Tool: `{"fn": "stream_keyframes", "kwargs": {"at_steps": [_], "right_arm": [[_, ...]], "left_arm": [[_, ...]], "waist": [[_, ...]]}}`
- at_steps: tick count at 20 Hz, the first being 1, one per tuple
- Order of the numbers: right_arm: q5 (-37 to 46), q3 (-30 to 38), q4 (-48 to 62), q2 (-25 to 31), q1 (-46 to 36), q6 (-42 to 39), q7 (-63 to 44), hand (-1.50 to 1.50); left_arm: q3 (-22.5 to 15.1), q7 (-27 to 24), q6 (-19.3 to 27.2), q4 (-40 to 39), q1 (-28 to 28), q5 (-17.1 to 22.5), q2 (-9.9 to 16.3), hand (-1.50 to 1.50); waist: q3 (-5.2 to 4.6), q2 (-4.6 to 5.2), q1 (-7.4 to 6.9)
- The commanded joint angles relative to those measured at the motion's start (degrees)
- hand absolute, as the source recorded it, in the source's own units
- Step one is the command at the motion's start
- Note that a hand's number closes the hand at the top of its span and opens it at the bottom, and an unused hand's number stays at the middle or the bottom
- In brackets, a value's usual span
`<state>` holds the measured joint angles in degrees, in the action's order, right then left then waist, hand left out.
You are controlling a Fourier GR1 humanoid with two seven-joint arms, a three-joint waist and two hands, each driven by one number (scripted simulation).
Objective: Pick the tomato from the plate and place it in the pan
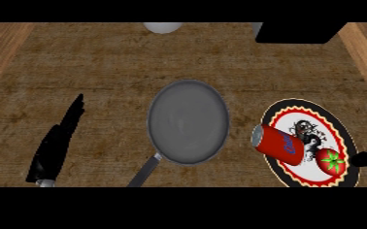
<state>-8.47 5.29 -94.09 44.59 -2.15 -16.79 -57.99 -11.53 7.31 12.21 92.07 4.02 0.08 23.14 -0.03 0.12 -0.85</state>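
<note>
Tomato (332, 161): sits on the plate (347, 140), toward its near right rim, close to the surface's right edge. Green stalk faces up.

Can (278, 144): red, lying on its side on the plate, just left of the tomato and seemingly touching it or nearly so; we cannot tell which.

Pan (189, 122): grey, nothing in it, at the middle of the surface, handle pointing to the near edge. Well apart from the plate's left rim.

Left hand (58, 143): at the near left of the surface, fingers straight, holding nothing; resting.

Right hand (358, 158): only a dark sliver shows at the right edge, beside the plate. We cannot tell how its fingers stand.

Step in hand: we judge the reach to the tomato is not yet made; nothing is grasped.

How to do it well: we would come at the tomato from the right and from above, away from the can, so the fingers do not knock the can and set it rolling. Curl round the tomato's sides, not the stalk.

Then: lift straight up clear of the can before crossing left; lower over the pan's centre, not its rim.

Risk: a round tomato may roll off the plate if nudged.
</note>
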Motion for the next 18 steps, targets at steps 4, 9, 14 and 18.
{"fn": "stream_keyframes", "kwargs": {"at_steps": [4, 9, 14, 18], "right_arm": [[-1.2, -5.6, 2.2, -0.2, -3.9, -4.5, -10.1, -1.50], [-1.4, -7.8, 6.8, -1.7, -9.4, -4.3, -10.4, -1.50], [-0.1, -10.3, 10.4, -0.8, -9.0, -5.2, -10.9, -1.50], [-1.3, -11.0, 6.7, -1.0, -7.6, -4.7, -13.8, -1.50]], "left_arm": [[1.3, 0.9, -0.9, -0.2, -0.2, -0.2, -0.7, 0.00], [1.9, -2.7, -2.7, -1.5, 1.1, -0.4, -1.4, 0.00], [3.2, -0.6, -2.6, -0.9, -0.6, -1.1, -0.8, 0.00], [2.8, -2.8, -2.5, -4.2, 0.0, -2.3, -3.0, 0.00]], "waist": [[-0.01, -0.10, 0.40], [0.00, -0.03, 0.11], [0.00, -0.02, 0.14], [-0.04, -0.14, 0.90]]}}
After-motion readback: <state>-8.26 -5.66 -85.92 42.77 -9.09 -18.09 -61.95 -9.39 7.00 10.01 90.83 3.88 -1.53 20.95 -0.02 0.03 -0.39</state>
